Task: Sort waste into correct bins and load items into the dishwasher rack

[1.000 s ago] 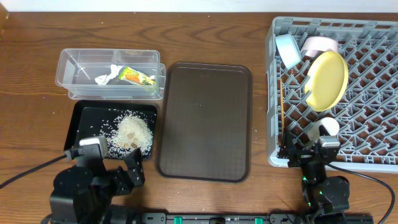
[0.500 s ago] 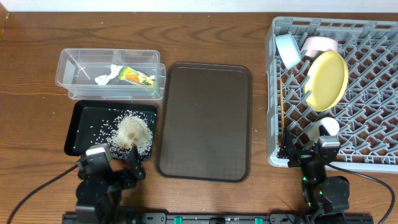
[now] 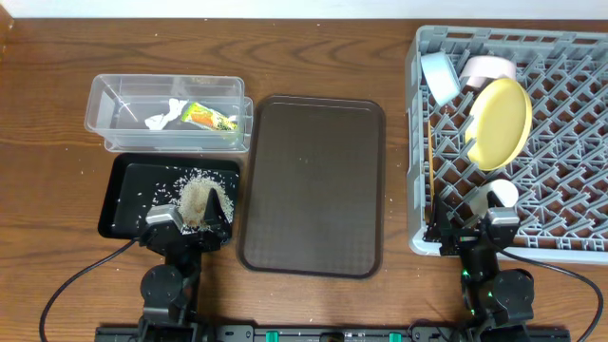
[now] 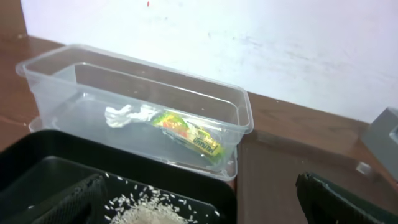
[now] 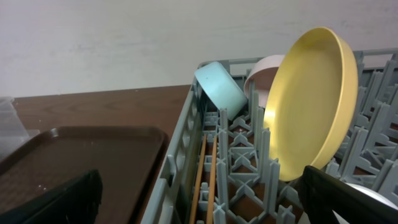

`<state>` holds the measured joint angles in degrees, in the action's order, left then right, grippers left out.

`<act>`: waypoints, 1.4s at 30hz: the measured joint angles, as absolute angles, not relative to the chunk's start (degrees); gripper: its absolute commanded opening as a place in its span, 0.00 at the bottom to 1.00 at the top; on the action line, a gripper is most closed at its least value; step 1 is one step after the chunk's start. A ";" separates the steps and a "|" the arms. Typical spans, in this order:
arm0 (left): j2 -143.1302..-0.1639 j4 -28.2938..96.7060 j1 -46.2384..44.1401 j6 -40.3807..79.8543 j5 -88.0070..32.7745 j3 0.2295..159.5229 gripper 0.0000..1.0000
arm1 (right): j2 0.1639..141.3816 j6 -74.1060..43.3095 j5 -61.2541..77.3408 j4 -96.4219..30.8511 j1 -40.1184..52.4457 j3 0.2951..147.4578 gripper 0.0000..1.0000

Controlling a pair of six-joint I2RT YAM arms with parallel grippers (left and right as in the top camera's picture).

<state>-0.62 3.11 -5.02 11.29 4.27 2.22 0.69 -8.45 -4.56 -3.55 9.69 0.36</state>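
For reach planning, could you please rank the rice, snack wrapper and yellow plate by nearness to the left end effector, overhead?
1. Loose whitish rice scraps, black tray, adjacent.
2. Yellow-green and orange snack wrapper, clear tub.
3. Round yellow plate, grey rack, far right.

Left claw point(image 3: 193, 213) farther forward, over black tray point(image 3: 128, 195)

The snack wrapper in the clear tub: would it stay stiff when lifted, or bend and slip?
The snack wrapper looks thin and creased, so it would probably flop. It lies flat in the clear tub and seems empty, so it is likely very light. Its printed film surface may be slippery.
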 measured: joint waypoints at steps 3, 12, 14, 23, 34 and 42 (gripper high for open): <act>-0.62 3.11 -5.02 8.84 4.23 2.22 0.99 | 0.69 -8.45 -4.58 -3.55 9.69 0.36 0.99; -0.62 3.09 -5.02 5.91 3.90 2.22 0.99 | 0.69 -8.45 -4.58 -3.55 9.69 0.36 0.99; -0.62 3.09 -5.02 5.80 3.81 2.22 0.99 | 0.69 -8.45 -4.58 -3.55 9.69 0.36 0.99; -0.62 3.09 -5.02 5.72 3.81 2.22 0.99 | 0.69 -8.45 -4.58 -3.55 9.69 0.36 0.99; -0.62 3.09 -5.02 5.72 3.81 2.22 0.99 | 0.69 -8.45 -4.58 -3.55 9.69 0.36 0.99; -0.62 3.09 -5.02 5.72 3.81 2.22 0.99 | 0.69 -8.45 -4.58 -3.55 9.69 0.36 0.99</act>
